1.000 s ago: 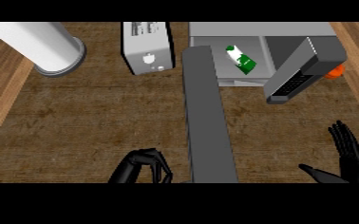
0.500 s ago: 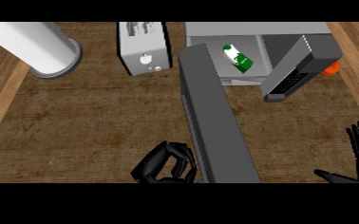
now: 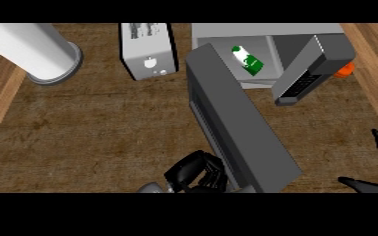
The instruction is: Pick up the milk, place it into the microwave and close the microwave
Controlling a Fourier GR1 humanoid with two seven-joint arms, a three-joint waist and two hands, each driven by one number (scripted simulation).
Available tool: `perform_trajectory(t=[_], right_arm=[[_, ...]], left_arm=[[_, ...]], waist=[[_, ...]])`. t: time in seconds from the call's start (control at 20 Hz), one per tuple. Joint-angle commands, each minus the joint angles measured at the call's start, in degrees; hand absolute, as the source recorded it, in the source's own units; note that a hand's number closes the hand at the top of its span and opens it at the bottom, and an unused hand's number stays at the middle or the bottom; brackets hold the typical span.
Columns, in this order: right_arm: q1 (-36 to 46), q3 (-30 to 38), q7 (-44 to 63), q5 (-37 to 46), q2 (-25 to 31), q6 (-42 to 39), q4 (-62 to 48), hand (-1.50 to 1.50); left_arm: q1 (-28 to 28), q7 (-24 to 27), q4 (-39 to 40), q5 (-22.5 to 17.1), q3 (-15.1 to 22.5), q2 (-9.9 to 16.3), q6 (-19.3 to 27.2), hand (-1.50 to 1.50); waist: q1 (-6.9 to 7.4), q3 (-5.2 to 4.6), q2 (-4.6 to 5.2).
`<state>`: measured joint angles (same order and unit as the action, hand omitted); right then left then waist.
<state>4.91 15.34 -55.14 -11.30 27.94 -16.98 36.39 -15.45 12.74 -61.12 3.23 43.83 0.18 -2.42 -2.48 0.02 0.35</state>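
Note:
A green and white milk carton [image 3: 248, 61] lies inside the grey microwave [image 3: 295, 32] at the back right. The microwave's long grey door [image 3: 236, 120] stands open, hinged at the cavity's left and slanting toward me and to the right. My left hand [image 3: 195, 173] is at the bottom centre, pressed against the left side of the door's near end, and holds nothing. Of my right hand [image 3: 359, 184] only straight fingertips show at the lower right edge, away from the door.
A grey toaster [image 3: 148, 50] stands left of the microwave. At the far left is a white cylinder [image 3: 37, 50]. The microwave's dark control panel [image 3: 310, 75] juts out on the right, with something orange [image 3: 345, 70] behind it. The wooden counter [image 3: 96, 125] spreads across the left.
The door's near end has swung rightward, toward the microwave. My left hand moved up and right with it. My right hand slid further out of the lower right corner.

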Motion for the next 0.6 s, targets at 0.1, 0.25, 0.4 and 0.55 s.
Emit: perform_trajectory(t=[0.1, 0.25, 0.4, 0.55], right_arm=[[1.26, -2.96, -4.0, -0.43, -1.58, -7.54, 3.48, -1.5], [0.65, -4.22, -3.4, -1.17, -1.7, -8.0, 7.81, -1.5], [0.9, -4.85, -1.5, -2.16, -1.4, -8.01, 9.67, -1.5], [1.63, -5.7, 0.34, -2.95, -1.03, -8.3, 11.09, -1.5]], left_arm=[[-4.57, 4.86, 3.68, -8.43, 9.88, -0.16, 8.36, 1.5], [-6.74, 5.24, 2.04, -12.82, 11.47, -0.13, 11.58, 1.5], [-11.47, 1.92, 1.55, -16.77, 12.21, -0.11, 15.24, -1.5], [-12.8, 2.53, 2.43, -19.6, 13.46, -0.11, 18.68, -1.5]], waist=[[-2.16, -0.16, 0.55], [-3.2, -0.27, 0.35], [-4.61, -0.26, 0.52], [-5.77, -0.28, 0.87]])
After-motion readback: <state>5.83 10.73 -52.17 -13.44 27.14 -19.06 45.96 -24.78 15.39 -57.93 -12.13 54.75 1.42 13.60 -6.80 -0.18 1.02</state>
